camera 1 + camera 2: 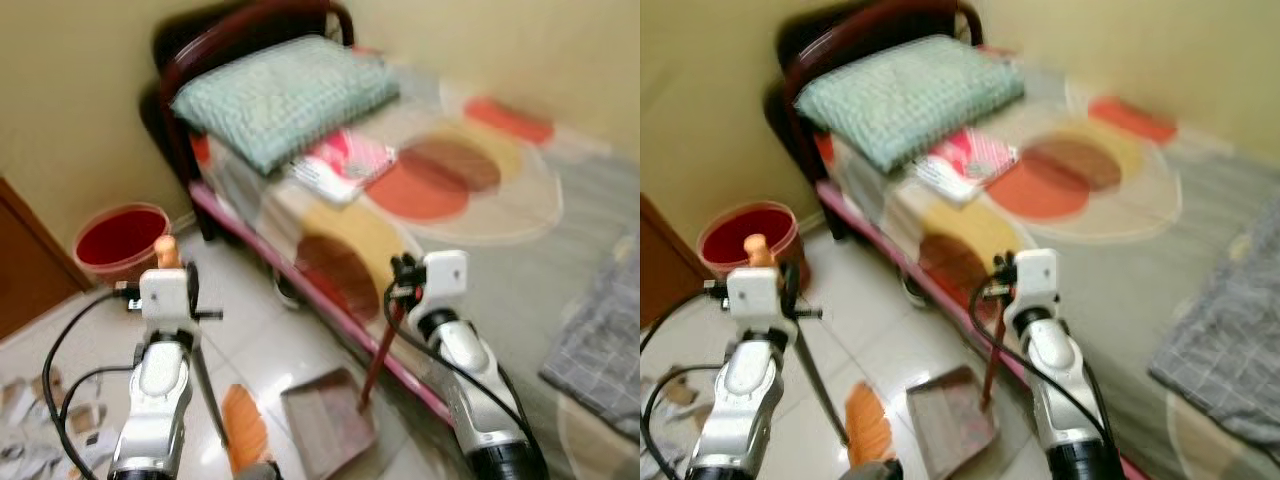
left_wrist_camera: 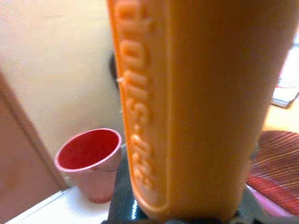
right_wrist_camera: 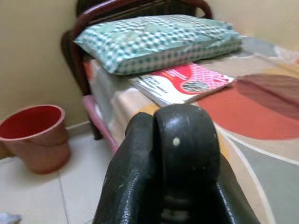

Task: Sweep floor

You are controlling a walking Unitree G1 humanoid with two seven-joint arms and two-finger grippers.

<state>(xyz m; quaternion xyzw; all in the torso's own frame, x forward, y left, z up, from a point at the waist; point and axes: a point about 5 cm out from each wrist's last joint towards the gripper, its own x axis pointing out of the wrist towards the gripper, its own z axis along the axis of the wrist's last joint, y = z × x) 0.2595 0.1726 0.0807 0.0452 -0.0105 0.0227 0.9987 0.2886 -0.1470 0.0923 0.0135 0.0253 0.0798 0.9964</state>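
My left gripper (image 1: pixel 166 292) is shut on the top of a broom's orange handle (image 2: pixel 196 107), whose tip (image 1: pixel 166 250) sticks up above the fingers. The pole runs down to the orange brush (image 1: pixel 243 425) on the white tiled floor. Beside the brush lies a brown dustpan (image 1: pixel 325 415) with a dark red upright handle (image 1: pixel 380 350). My right gripper (image 1: pixel 405 275) is shut on the top of that handle, next to the bed's edge. In the right wrist view the black fingers (image 3: pixel 187 140) are held apart by the handle's black top end.
A bed (image 1: pixel 480 250) with a pink frame rail fills the right side, carrying a green checked pillow (image 1: pixel 285 95), a red magazine (image 1: pixel 345 160) and a grey checked cloth (image 1: pixel 600 340). A red bucket (image 1: pixel 120 240) stands by the wall. Paper scraps (image 1: pixel 30 410) lie at lower left by a wooden door (image 1: pixel 25 260).
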